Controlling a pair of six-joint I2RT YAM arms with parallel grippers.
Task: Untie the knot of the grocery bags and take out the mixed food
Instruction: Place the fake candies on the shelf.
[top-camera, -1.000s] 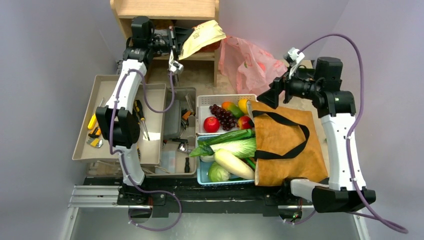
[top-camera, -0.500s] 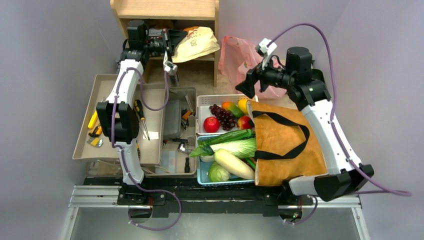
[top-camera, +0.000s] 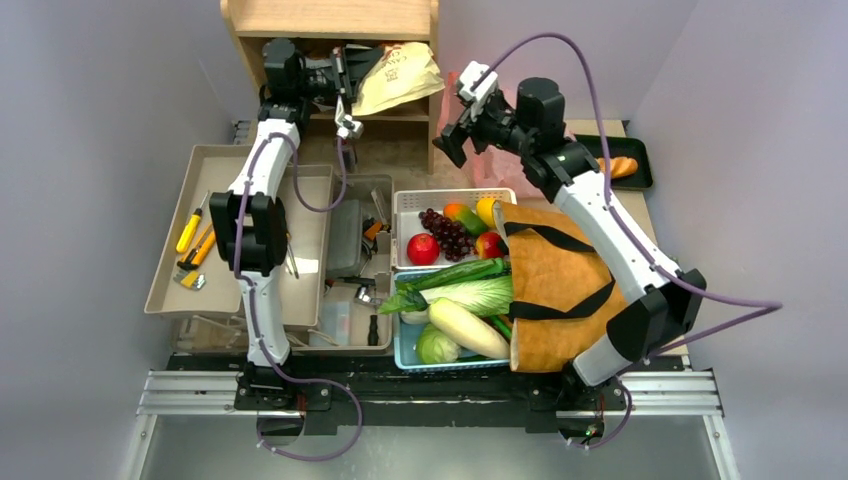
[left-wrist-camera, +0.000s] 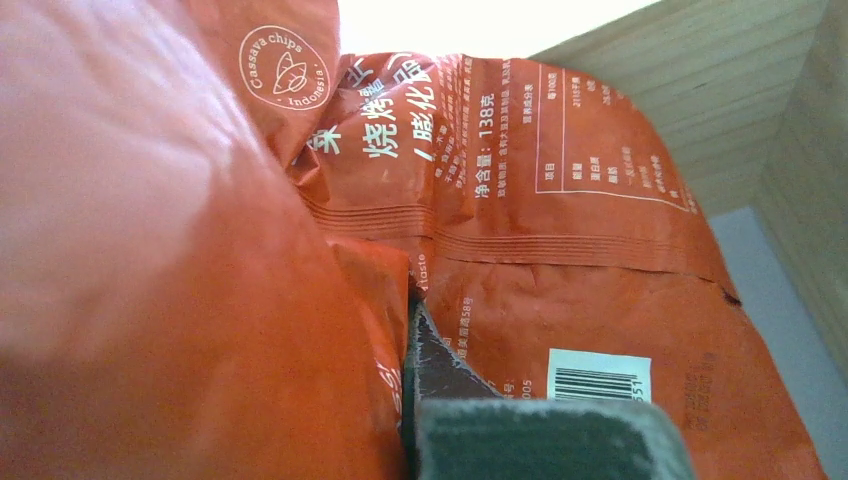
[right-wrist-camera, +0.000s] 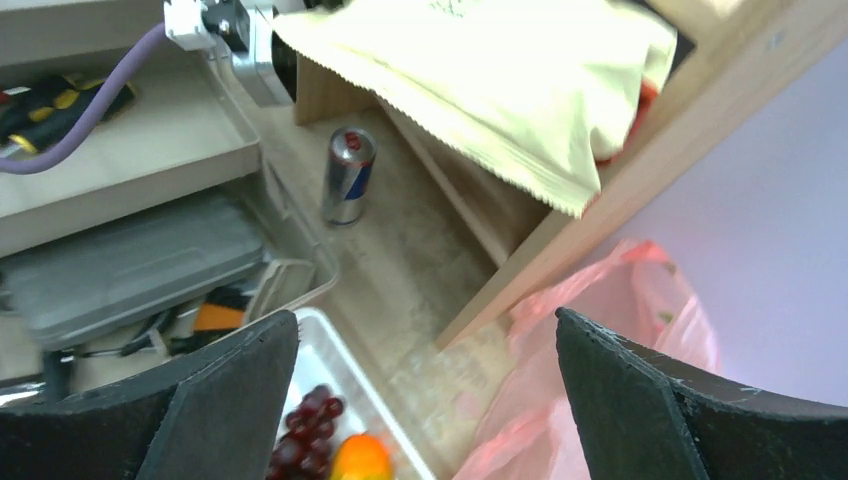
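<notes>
Snack bag (top-camera: 400, 78) pinched in closed left gripper (top-camera: 350, 72) at wooden shelf (top-camera: 330, 18); right gripper (right-wrist-camera: 425, 318) wide open, empty, beside wooden shelf over pink bag (right-wrist-camera: 610, 330); take hold of snack bag with right gripper before left releases

The shelf (top-camera: 330, 18) stands at the far side, with the snack bag (top-camera: 405, 72) on it. The pink bag (right-wrist-camera: 610, 285) lies just right of the shelf. Nearer, the basket (top-camera: 408, 200) holds grapes (top-camera: 447, 232). The paper bag (top-camera: 560, 265) lies to its right and the tool tray (top-camera: 175, 270) to its left.
</notes>
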